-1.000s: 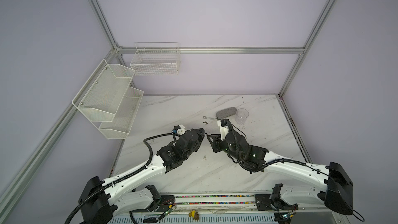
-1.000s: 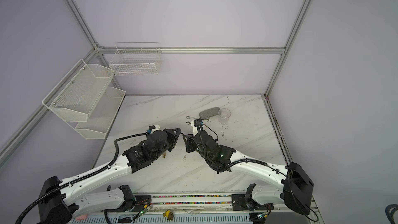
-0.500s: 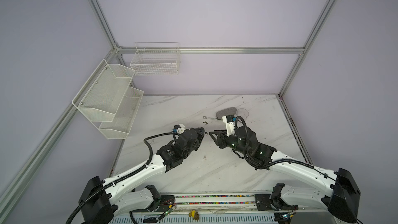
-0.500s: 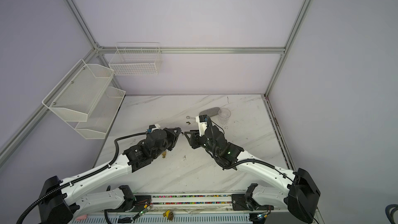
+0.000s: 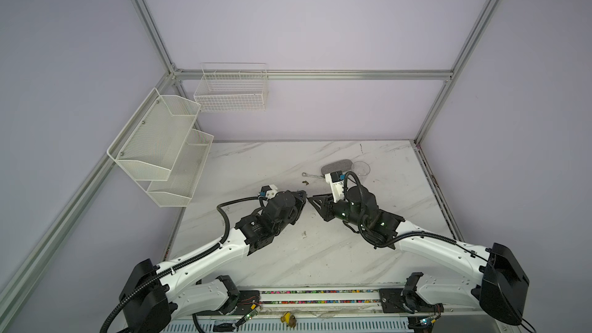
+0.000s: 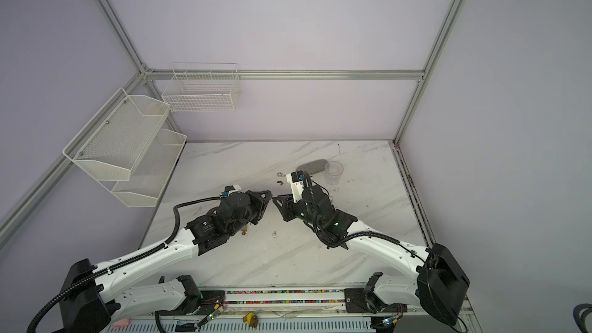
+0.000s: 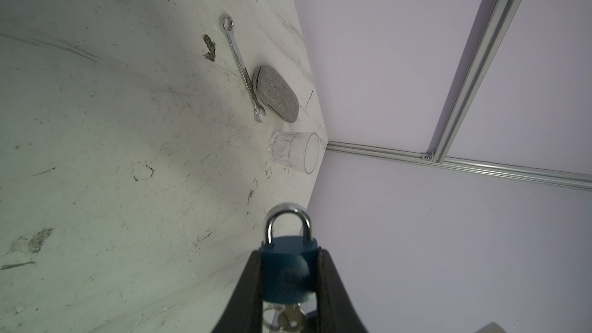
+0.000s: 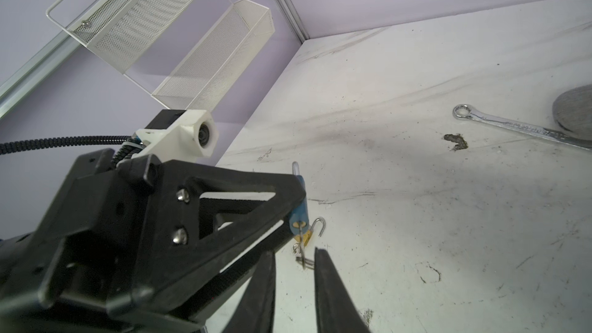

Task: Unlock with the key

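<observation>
A blue padlock (image 7: 285, 270) with a silver shackle, shut, sits clamped between the fingers of my left gripper (image 7: 290, 254). A silver key (image 7: 290, 318) on a ring hangs from the lock's underside. In both top views the left gripper (image 5: 304, 195) and the right gripper (image 5: 310, 199) meet tip to tip over the middle of the table. In the right wrist view the padlock (image 8: 299, 216) shows edge-on, and the key ring (image 8: 302, 259) dangles just ahead of my right gripper (image 8: 294, 251). Its jaws stand a little apart with nothing between them.
A wrench (image 7: 238, 59), a grey oval pad (image 7: 277, 94) and a clear cup (image 7: 296, 152) lie at the back right. A small brass padlock (image 6: 244, 231) with an open shackle lies under the left arm. Mesh shelves (image 5: 160, 145) and a wire basket (image 5: 232, 91) hang on the walls.
The right arm has risen slightly, with the tips staying by the left gripper. Its jaws have narrowed. The left arm has moved slightly to the right.
</observation>
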Available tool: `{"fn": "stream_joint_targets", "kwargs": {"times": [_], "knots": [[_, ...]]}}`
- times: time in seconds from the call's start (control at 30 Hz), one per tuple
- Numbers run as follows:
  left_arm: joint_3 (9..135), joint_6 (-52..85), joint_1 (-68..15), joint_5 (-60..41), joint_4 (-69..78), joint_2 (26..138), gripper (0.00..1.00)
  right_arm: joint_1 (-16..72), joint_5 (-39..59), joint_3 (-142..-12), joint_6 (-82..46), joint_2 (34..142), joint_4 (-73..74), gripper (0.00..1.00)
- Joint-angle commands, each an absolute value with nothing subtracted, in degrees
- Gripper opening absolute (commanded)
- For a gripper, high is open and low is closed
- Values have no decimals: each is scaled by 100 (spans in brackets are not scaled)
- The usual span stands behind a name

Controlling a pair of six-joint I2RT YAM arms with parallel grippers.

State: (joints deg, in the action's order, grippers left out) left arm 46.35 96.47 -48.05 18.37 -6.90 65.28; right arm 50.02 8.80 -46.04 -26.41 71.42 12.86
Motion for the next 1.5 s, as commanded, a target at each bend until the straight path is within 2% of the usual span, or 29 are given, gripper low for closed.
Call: {"fn": "stream_joint_targets", "kwargs": {"times": [0.0, 0.33, 0.63, 1.03, 1.2, 1.47], "knots": [[4817, 9560, -4782, 1819, -448, 6513, 0, 4990, 801, -4658, -2602, 7192, 1450, 22], [4856, 9559, -4793, 1805, -414, 6524, 0, 4984, 836, -4664, -2637, 7353, 1459, 15], [5000, 9431, -4803, 1498, -349, 6600, 0, 4991, 949, -4680, -2546, 7427, 1589, 3], [5146, 9471, -5012, 703, 292, 6827, 0, 4989, 1158, -4914, -2283, 7649, 1624, 0], [4934, 9525, -4993, 891, 657, 6755, 0, 4896, 1283, -4798, -3171, 7487, 1705, 0], [4761, 9650, -5000, 997, 958, 6685, 0, 4858, 2047, -4337, -4937, 7311, 2364, 0]]}}
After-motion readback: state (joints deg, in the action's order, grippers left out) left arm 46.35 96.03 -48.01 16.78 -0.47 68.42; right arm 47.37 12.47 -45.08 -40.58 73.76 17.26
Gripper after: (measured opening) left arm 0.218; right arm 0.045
